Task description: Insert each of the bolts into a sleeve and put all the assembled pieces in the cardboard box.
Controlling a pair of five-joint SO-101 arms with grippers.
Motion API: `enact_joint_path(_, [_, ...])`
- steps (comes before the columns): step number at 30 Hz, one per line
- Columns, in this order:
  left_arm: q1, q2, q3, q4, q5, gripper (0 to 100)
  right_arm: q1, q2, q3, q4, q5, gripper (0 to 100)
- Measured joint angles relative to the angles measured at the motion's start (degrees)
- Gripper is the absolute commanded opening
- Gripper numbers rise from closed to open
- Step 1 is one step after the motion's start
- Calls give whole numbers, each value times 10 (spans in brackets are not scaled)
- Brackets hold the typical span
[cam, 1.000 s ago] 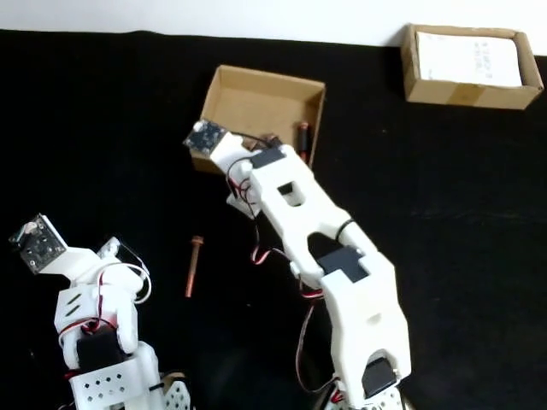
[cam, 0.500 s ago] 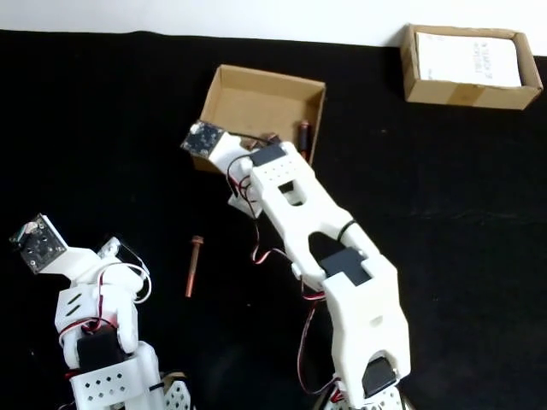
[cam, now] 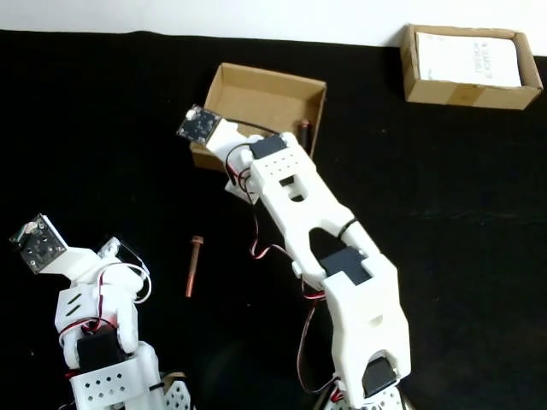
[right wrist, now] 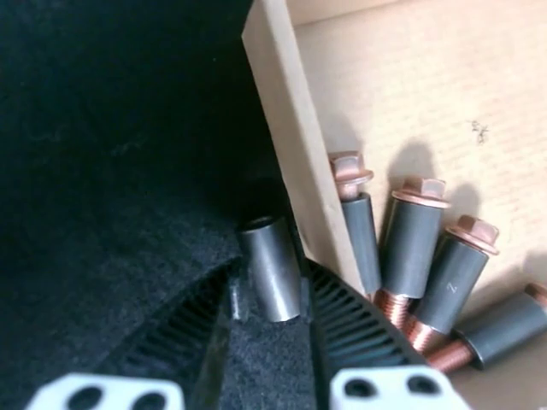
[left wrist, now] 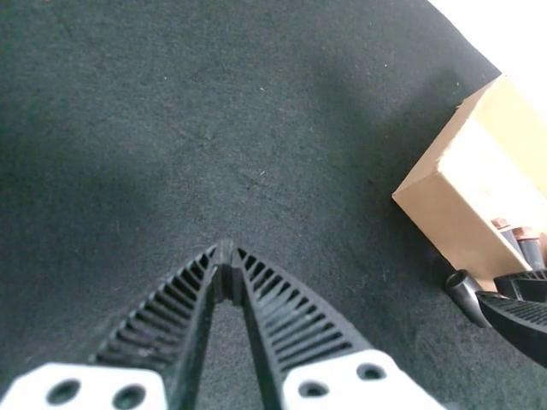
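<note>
Four sleeved copper bolts (right wrist: 418,241), cardboard box (right wrist: 410,85), ribbed jaws open around cylindrical sleeve (right wrist: 270,266)

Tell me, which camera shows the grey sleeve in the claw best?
The right wrist view: the grey sleeve sits close up in the right claw, outside the cardboard box wall. The left wrist view catches it small, near the edge. In the high view the right arm lies over that spot.

White plastic left arm (cam: 85,312) at lower left and matching right arm (cam: 367,320) at centre carry black servo motors (cam: 345,261), red and black cables (cam: 255,248), and black ribbed fingers (left wrist: 286,329).
</note>
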Motion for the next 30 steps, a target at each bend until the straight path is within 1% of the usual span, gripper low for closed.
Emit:
enact_joint_path(10, [0, 0, 0, 0, 0, 10, 4, 146, -113, -11, 0, 104])
enact_joint_path(13, [0, 0, 0, 0, 0, 10, 4, 176, -138, -5, 0, 39])
enact_joint_path(14, [0, 0, 0, 0, 0, 10, 4, 181, -147, 5, 0, 8])
enact_joint_path(21, [0, 0, 0, 0, 0, 10, 9, 192, -207, 98, -3, 6])
enact_joint_path(27, [4, 0, 0, 0, 0, 10, 20, 192, -295, 243, -75, 6])
enact_joint_path(30, [4, 0, 0, 0, 0, 10, 30, 184, -358, 315, -98, 6])
